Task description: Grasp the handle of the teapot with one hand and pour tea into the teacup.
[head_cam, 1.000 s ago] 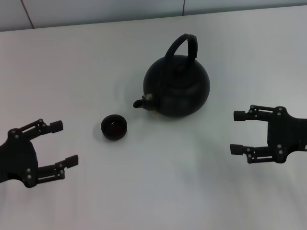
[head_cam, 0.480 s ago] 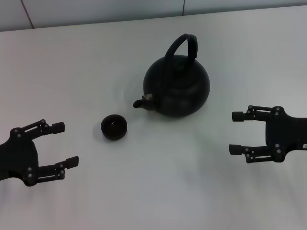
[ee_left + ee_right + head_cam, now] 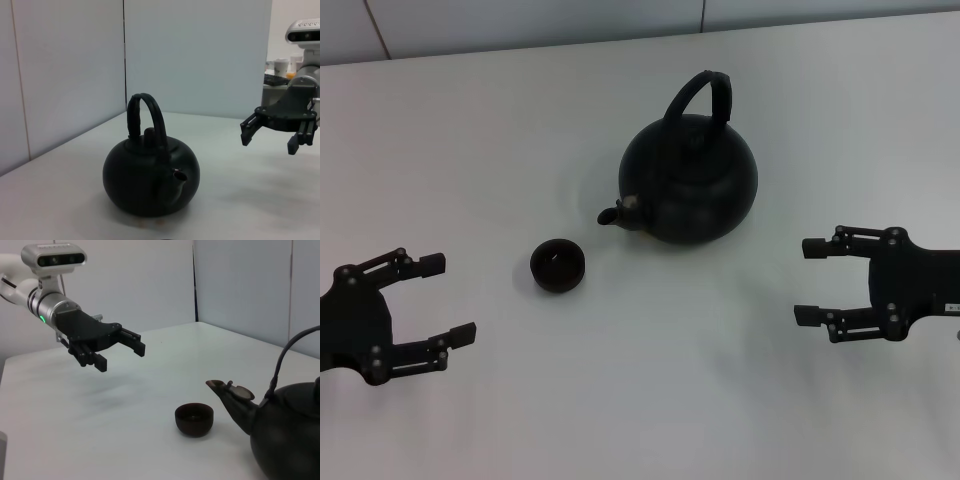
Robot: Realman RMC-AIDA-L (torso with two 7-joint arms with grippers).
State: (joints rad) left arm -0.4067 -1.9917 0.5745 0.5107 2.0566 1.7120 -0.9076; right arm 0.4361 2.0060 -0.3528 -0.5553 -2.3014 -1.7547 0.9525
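Teapot [image 3: 690, 185]: dark, round-bodied, upright on the white table [image 3: 480, 150], toward the far edge and a little right of the middle; nothing holds it.
Handle [image 3: 705, 92]: a thin arched hoop standing upright over the lid, open beneath; judged the place to take hold, at the crown of the arch, so that the body hangs below the grip.
Spout [image 3: 612, 214]: short, pointing toward the left edge and the teacup.
Teacup [image 3: 558, 266]: small, dark, upright, near the spout tip but apart from it, on the side toward the near edge; whether it holds tea cannot be told.
Handling, teapot: looks like cast iron or dark stoneware, so probably heavy and rigid; the hoop is narrow and smooth, and the pot may swing or slip round it when tipped.
Handling, teacup: likely light and easily knocked over; brittle if ceramic.
Right gripper [image 3: 816, 282]: fingers spread wide, empty, hovering near the right edge, well apart from the teapot.
Left gripper [image 3: 445, 299]: fingers spread wide, empty, hovering near the left edge, apart from the teacup.
Stage: the upright pot and free hands fit both a pour to come and one completed.
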